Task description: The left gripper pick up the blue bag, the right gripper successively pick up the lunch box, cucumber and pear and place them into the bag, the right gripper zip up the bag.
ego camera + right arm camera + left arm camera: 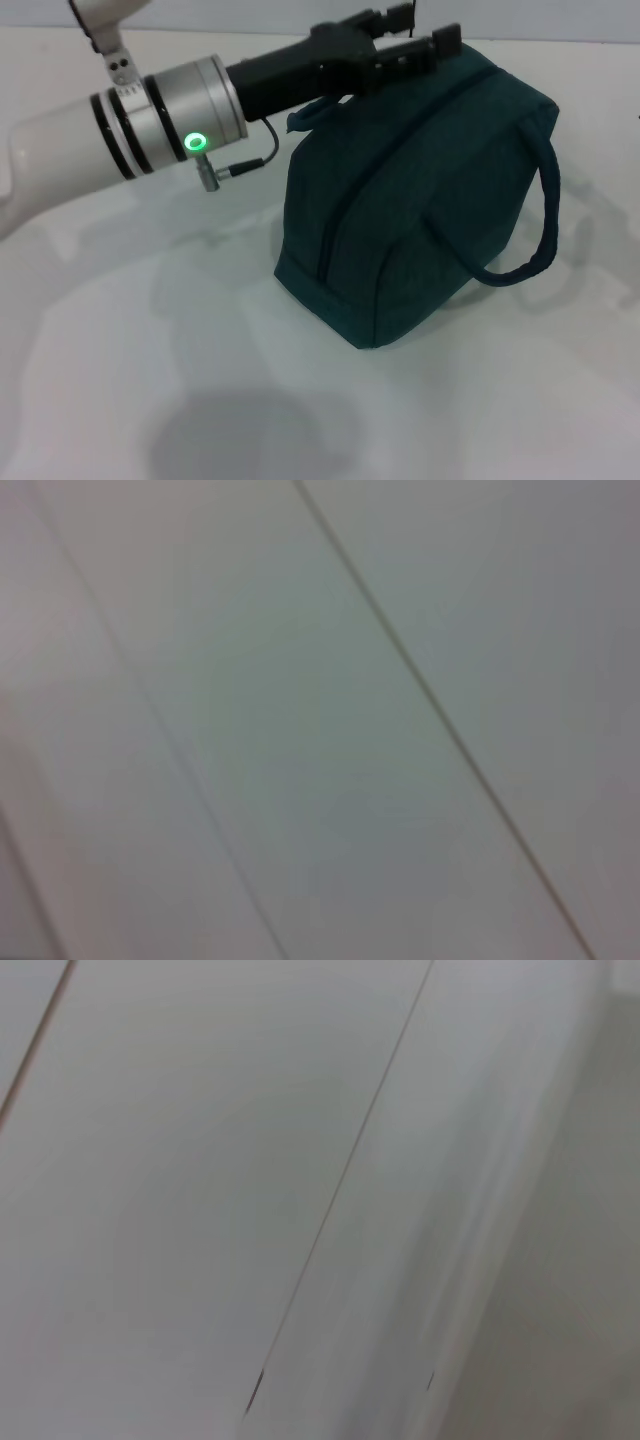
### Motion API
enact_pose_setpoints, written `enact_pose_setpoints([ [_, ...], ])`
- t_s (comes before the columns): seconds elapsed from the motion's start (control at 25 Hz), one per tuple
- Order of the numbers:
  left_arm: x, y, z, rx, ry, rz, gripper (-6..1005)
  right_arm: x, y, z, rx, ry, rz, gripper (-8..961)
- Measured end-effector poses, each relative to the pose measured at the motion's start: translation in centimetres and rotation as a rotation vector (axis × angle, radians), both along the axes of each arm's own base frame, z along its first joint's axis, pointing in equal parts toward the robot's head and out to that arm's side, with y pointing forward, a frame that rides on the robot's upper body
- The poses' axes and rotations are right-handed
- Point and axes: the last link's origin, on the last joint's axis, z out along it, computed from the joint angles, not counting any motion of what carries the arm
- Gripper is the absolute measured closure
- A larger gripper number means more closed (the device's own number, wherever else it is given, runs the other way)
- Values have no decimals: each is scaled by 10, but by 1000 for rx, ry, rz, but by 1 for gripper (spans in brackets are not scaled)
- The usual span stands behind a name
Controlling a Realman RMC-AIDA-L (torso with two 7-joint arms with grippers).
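Blue bag (pixel 420 200) on table (pixel 150 380), zipper shut, contents hidden. Left gripper (pixel 415 45) at bag's top far edge; finger state cannot tell. Right gripper unseen. Task apparently near complete.

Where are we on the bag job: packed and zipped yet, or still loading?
Looks nearly finished. The blue bag stands on the white table with its top closed, and no lunch box, cucumber or pear is visible outside. The left gripper is at the bag's top far edge. The right gripper is out of view. I can't confirm the zip is fully shut.
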Motion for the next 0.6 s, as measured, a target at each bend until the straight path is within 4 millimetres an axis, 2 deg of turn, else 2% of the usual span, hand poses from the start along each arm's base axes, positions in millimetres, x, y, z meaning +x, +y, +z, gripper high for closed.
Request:
enact_pose_setpoints([
  [0.24, 5, -2, 23, 65, -21, -80, 134, -10, -5, 0, 1, -20, 97, 82],
  [0.4, 5, -12, 48, 113, -2, -180, 125, -22, -10, -3, -17, -70, 222, 76],
  [0.6, -18, -28, 77, 104, 52, -253, 125, -39, -20, -16, -50, -170, 410, 76],
])
